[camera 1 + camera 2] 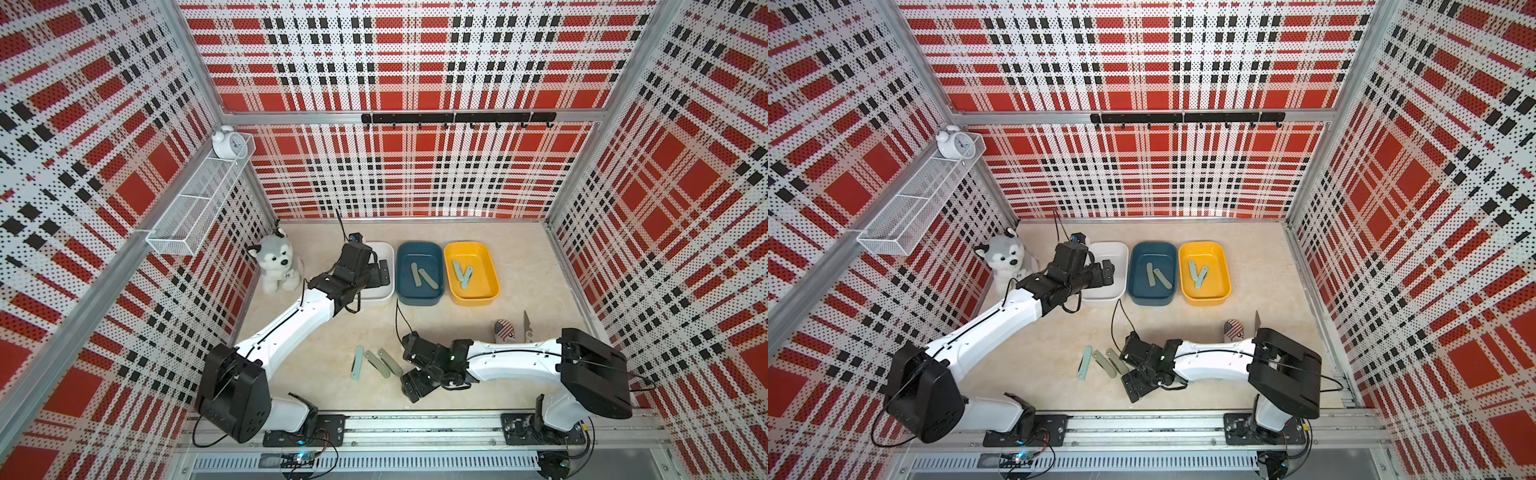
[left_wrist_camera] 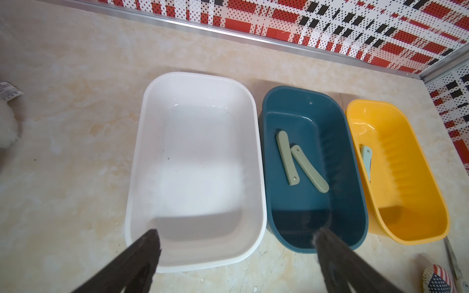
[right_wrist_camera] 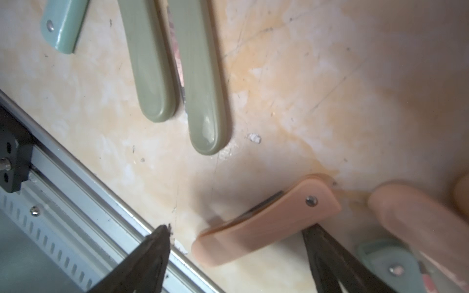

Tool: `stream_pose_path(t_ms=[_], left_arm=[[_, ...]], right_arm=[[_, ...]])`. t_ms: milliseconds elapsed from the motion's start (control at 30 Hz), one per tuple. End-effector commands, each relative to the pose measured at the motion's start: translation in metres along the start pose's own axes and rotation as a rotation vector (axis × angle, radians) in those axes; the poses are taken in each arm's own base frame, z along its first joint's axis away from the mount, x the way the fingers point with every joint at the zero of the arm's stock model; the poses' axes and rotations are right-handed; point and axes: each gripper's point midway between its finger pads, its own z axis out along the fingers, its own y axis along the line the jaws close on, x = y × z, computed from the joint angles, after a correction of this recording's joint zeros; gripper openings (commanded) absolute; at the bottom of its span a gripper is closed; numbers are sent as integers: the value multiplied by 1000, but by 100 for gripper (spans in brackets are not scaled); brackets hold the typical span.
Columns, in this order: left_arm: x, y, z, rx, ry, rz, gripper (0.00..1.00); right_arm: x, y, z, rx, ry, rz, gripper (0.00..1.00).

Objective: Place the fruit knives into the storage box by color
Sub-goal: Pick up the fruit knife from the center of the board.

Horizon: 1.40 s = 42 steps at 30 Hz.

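Now: knives are glossy moulded plastic, flat oblongs with rounded ends and a metal rivet. Pink knife [image 3: 266, 223] lies on marbled tabletop [image 3: 317, 88] between spread jaws of right gripper [image 3: 236, 230]; one finger [image 3: 327, 253] at its edge, other apart. Loose sage knives [image 3: 152, 63] lie side by side nearby. Left gripper [image 2: 237, 236] jaws wide apart over smooth white box [image 2: 198, 152]. Blue box [image 2: 345, 182] holds boxed sage knives [image 2: 286, 159]; yellow box [image 1: 484, 286] holds teal knives [image 1: 462, 274].

three boxes [image 1: 417, 300], four sage knives [image 1: 415, 275], four teal knives [image 1: 356, 362]
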Motion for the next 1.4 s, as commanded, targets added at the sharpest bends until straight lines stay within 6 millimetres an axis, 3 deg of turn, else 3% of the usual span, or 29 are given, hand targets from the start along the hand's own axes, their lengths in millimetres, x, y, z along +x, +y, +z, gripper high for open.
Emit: stream_pose_path(t_ms=[0,367,700,867,1067,1367], left_arm=[[-3,7,-5,-12,-22,3,98],[-6,17,-6,-28,-29,-1,98],[-3,17,-2,-25,-14,5,98],[0,21,-4,-37,-14,7,98],[4,23,-1,-40,-2,14,98],[-6,18,-5,-26,-25,14,99]], right_arm=[[-9,-4,5,55,15,-66,82],[9,-21,-10,299,93,-106,71],[22,-16,5,281,110,-43,62],[27,-21,11,303,126,-33,48],[21,-25,8,330,105,-38,40],[2,-36,-12,352,61,-36,17]])
